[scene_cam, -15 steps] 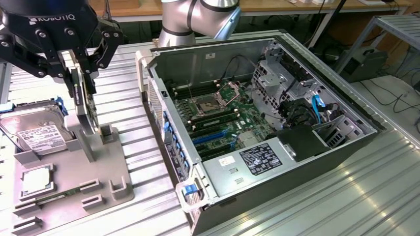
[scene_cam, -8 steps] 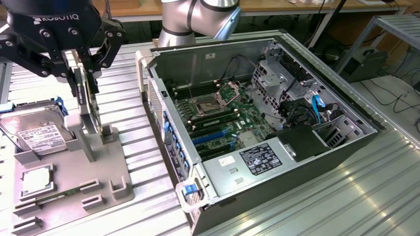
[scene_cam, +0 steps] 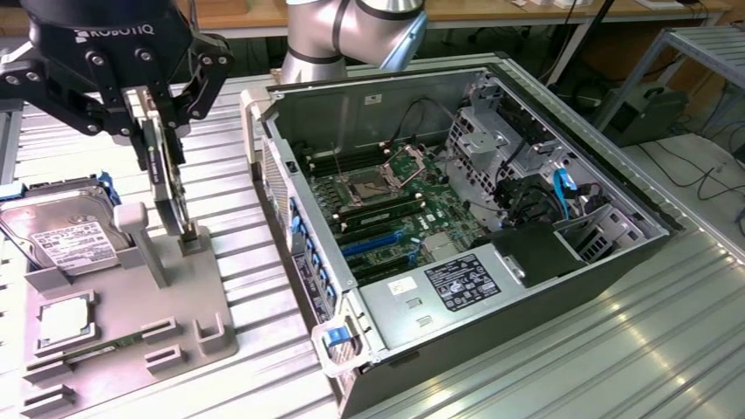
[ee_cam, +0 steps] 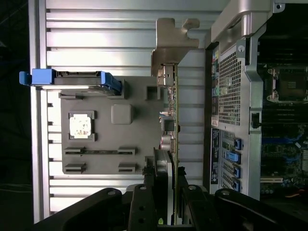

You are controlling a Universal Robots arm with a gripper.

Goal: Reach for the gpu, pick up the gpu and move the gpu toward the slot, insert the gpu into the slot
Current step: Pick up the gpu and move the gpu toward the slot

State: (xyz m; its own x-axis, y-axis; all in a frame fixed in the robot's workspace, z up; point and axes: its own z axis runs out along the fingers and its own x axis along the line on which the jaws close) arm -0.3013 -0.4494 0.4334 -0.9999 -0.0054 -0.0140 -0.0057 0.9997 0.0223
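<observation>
Hand (scene_cam: pixel 160 144) (ee_cam: pixel 169 192) nearly closed, fingers pinched on both faces of the gpu (scene_cam: pixel 173 196) (ee_cam: pixel 172 106) near its upper edge. Gpu stands upright on edge, lower end in the grey holder (scene_cam: pixel 174 305), silver bracket at the end away from the hand in the wrist view. Hand points straight down over the holder, at the exterior view's left. Arm rises behind the open computer case (scene_cam: pixel 466 201). Blue slot (scene_cam: pixel 372 240) on the green motherboard inside the case, well apart from the gpu. Hard drive (scene_cam: pixel 70 236) and processor chip (scene_cam: pixel 66 319) sit on the same holder, on the metal surface (scene_cam: pixel 582 349).
</observation>
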